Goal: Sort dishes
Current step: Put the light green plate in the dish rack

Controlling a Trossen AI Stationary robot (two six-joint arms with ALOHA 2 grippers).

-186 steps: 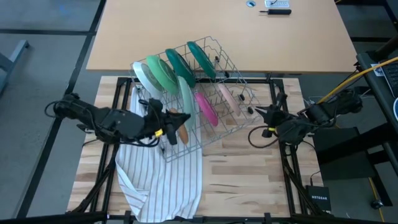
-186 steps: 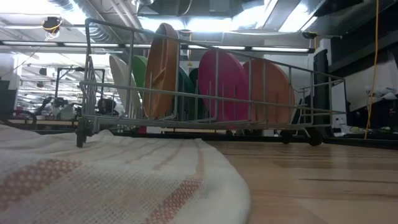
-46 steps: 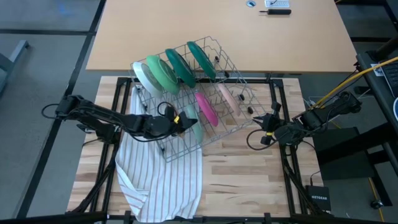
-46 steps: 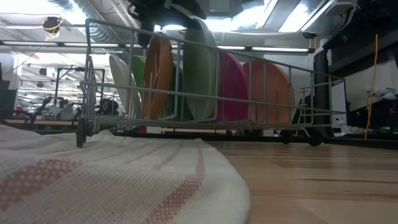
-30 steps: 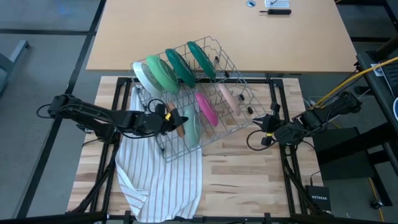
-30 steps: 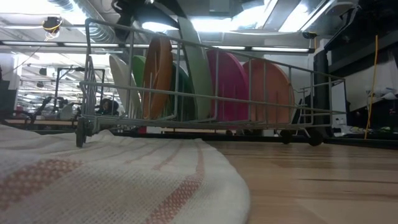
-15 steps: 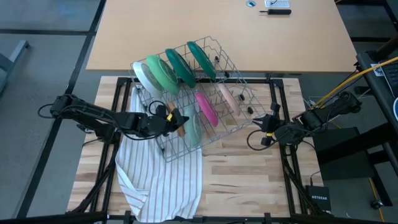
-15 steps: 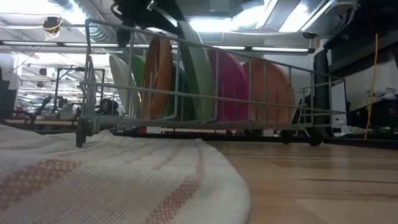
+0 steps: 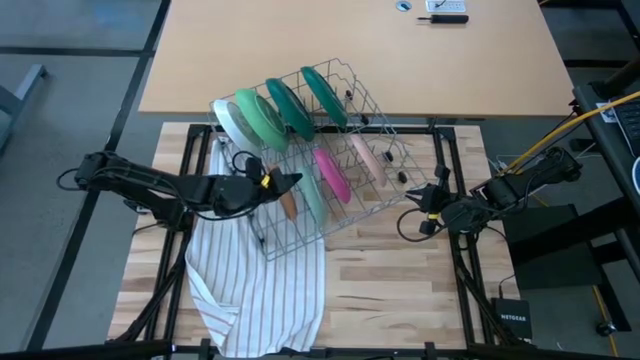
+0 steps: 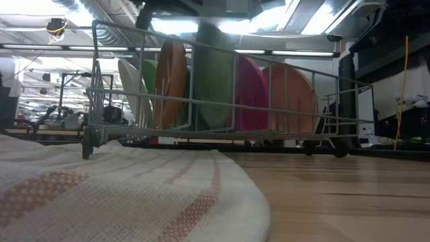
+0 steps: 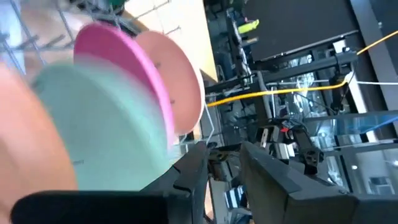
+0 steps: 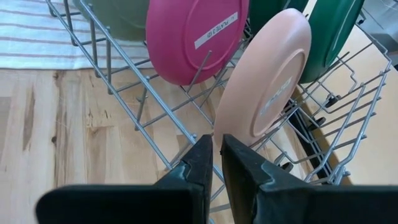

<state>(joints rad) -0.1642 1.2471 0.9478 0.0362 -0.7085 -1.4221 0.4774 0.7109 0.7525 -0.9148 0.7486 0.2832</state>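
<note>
- My left gripper hovers over the near left part of the wire rack, fingers parted with a small gap and nothing between them.
- Just off its tip, at about three o'clock, the pale green plate stands on edge in the rack, with the small orange plate beside it.
- Farther right stand the magenta plate and then the peach plate.
- At twelve o'clock, in the far row, are the dark green plates.
- My right gripper waits at the rack's right edge, fingers almost together and empty.
- The striped cloth lies under the rack's near end.
</note>
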